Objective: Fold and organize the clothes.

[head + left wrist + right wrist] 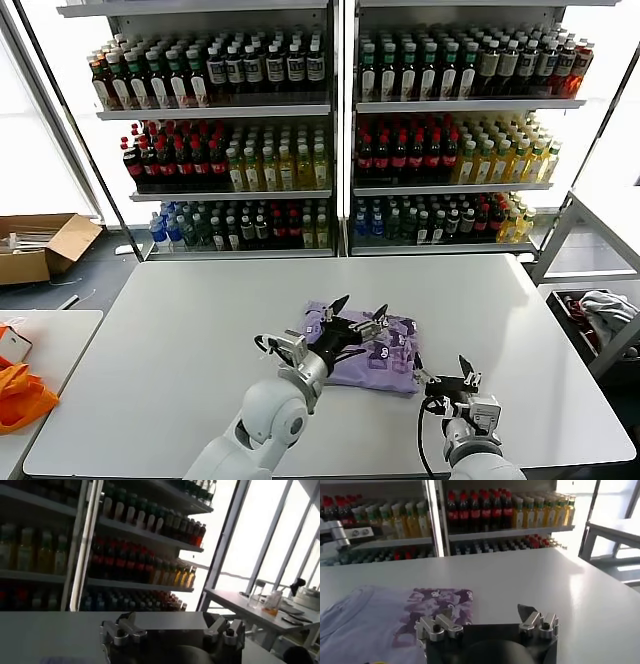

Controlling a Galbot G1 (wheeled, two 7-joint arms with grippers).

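Note:
The lavender T-shirt [385, 352] lies folded into a compact rectangle on the white table [180, 330], near the middle front, with its darker purple print facing up. It also shows in the right wrist view [395, 615]. My left gripper [358, 310] is open and empty, hovering well above the shirt with its fingers spread. My right gripper [442, 366] is open and empty, low over the table just off the shirt's right front corner. In the left wrist view the left gripper [172, 625] faces the shelves and only a bit of the shirt shows at the bottom left edge.
Shelves of bottles [330, 130] stand behind the table. An orange fabric [20, 395] lies on a side table at the left. A cardboard box [40, 245] sits on the floor at the left. Grey-white garments [605, 305] lie in a bin at the right.

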